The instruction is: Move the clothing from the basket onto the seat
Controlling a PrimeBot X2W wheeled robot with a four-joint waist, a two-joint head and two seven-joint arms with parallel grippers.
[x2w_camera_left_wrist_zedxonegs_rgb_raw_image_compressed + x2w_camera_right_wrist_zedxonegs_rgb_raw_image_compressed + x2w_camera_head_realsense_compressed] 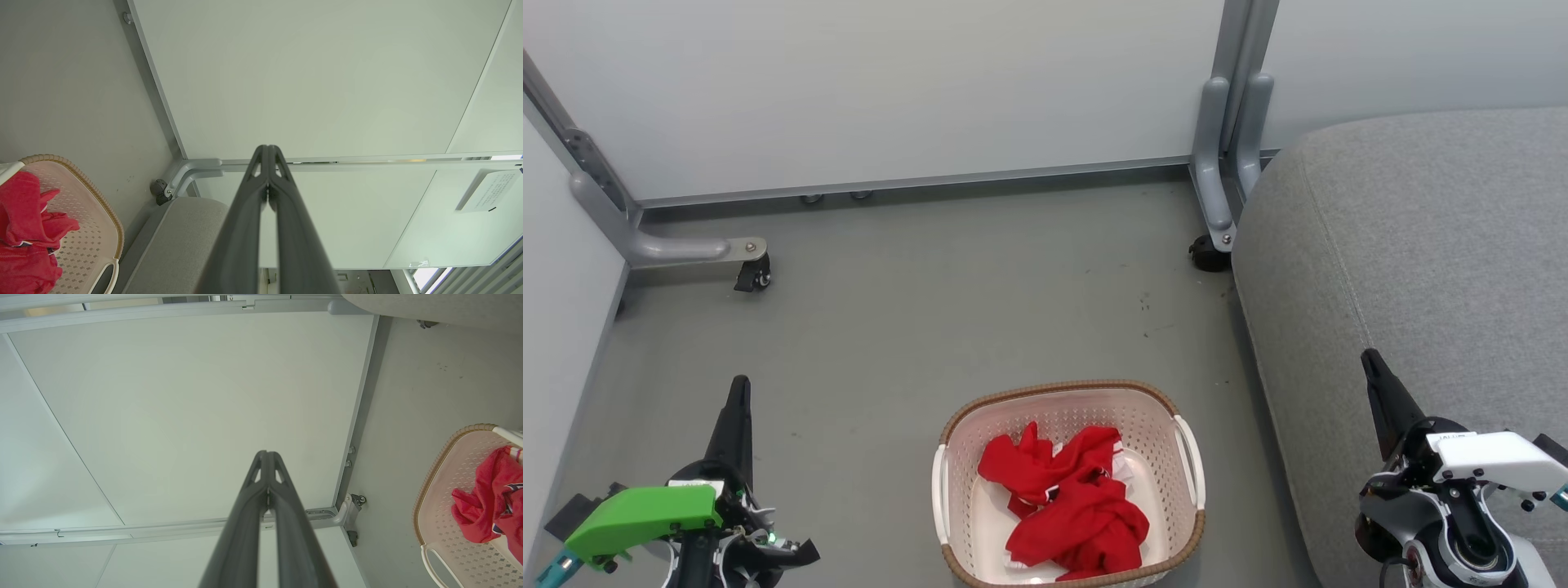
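Note:
The cream basket (1186, 457) with a brown woven rim stands on the grey floor at the bottom middle of the head view. Inside it lies the bright-red clothing (1066, 502), crumpled, with a bit of white trim showing. The grey seat (1429, 245) rises at the right. My left gripper (739, 384) is shut and empty, to the left of the basket. My right gripper (1368, 357) is shut and empty, over the seat's front edge. The basket (88, 241) and clothing (22, 228) sit at the left wrist view's lower left, and the basket (453, 473) and clothing (490, 498) at the right wrist view's right edge.
White partition panels (890, 90) on grey frames close off the back and left. Their caster feet (754, 278) (1209, 253) stand on the floor behind the basket. Bare floor lies between the basket and the panels.

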